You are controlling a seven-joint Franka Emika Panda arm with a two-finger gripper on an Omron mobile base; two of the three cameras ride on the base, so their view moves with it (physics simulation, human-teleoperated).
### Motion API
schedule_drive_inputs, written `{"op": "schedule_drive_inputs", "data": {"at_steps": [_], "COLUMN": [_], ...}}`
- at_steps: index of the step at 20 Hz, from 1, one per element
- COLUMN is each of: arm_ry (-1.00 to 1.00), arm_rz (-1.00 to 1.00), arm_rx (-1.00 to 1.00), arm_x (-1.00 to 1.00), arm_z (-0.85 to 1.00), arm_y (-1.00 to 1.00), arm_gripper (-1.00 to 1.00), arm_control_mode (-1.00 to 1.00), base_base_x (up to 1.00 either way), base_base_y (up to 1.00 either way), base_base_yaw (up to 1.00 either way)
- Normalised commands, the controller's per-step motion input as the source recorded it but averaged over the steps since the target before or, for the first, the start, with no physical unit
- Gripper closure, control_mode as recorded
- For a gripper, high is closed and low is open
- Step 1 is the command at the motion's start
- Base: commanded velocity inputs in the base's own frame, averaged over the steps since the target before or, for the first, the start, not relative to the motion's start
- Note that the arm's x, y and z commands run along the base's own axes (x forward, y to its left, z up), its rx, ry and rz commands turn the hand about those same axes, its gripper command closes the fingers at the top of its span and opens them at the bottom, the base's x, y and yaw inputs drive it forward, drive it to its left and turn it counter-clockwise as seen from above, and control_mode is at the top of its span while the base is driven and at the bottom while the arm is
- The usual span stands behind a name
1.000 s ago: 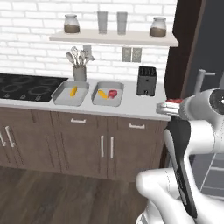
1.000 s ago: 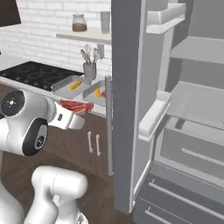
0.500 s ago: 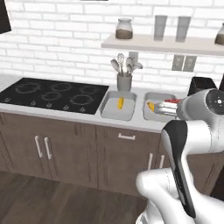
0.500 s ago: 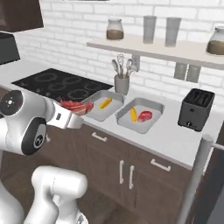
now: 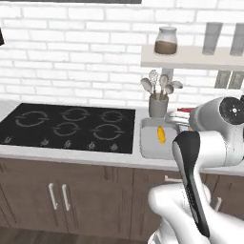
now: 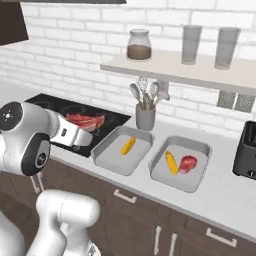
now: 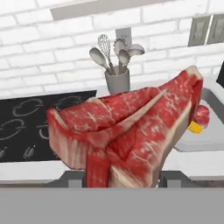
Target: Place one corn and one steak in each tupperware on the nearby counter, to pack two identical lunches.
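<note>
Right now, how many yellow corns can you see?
2. One corn lies alone in the left tupperware. The other corn lies in the right tupperware, beside the roundish steak.

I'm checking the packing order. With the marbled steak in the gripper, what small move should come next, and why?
Probably carry the steak forward, over the left tupperware: it holds only a corn, while the right tupperware already has corn and steak. The gripper is short of it, in front of the counter.
</note>
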Motion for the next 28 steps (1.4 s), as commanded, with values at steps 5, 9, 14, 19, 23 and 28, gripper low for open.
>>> {"op": "schedule_drive_inputs", "data": {"at_steps": [5, 9, 14, 19, 23, 28], "arm_ry": [0.00, 0.19, 0.40, 0.32, 0.22, 0.24], "arm_rz": [0.00, -0.06, -0.04, -0.01, 0.00, 0.00], "arm_rx": [0.00, 0.00, 0.00, 0.02, 0.07, 0.04], "arm_x": [0.00, 0.19, 0.49, 0.95, 0.98, 0.33], "arm_z": [0.00, -0.50, -1.00, -0.90, -0.89, -0.86], "arm_y": [0.00, 0.01, 0.12, 0.09, 0.00, 0.03], "arm_gripper": [1.00, 1.00, 1.00, 1.00, 1.00, 1.00], "arm_control_mode": [1.00, -1.00, -1.00, -1.00, -1.00, -1.00], "base_base_x": [0.85, 0.24, 0.00, 0.00, 0.00, 0.00], "base_base_y": [-0.05, 0.00, 0.00, 0.00, 0.00, 0.00], "base_base_yaw": [-0.34, -0.10, 0.00, 0.00, 0.00, 0.00]}}
